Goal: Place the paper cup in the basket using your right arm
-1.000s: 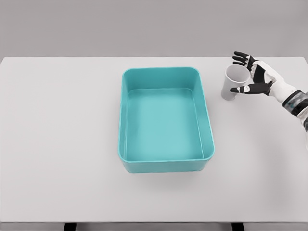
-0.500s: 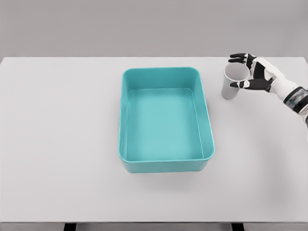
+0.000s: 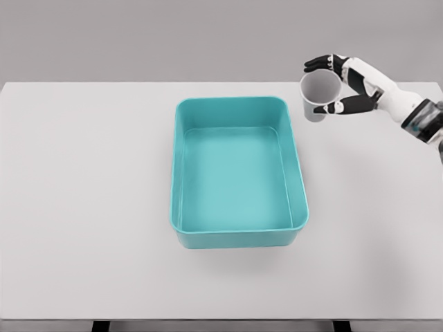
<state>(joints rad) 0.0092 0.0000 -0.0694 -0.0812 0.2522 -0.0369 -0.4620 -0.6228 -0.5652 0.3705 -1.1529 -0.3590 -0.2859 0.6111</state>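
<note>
A white paper cup [image 3: 318,95] hangs above the table, upright with its mouth toward the camera, just right of the basket's far right corner. My right hand [image 3: 333,86] is shut on the cup, thumb below and fingers curled over its far side. The arm comes in from the right edge. The teal rectangular basket [image 3: 297,173] sits in the middle of the table with nothing in it. The left arm does not show.
The white table [image 3: 90,207] spreads wide on both sides of the basket, and its front edge runs along the bottom of the picture. A grey wall stands behind it.
My right hand closed around the cup, then lifted it off the table and carried it up and left toward the basket's far right corner.
</note>
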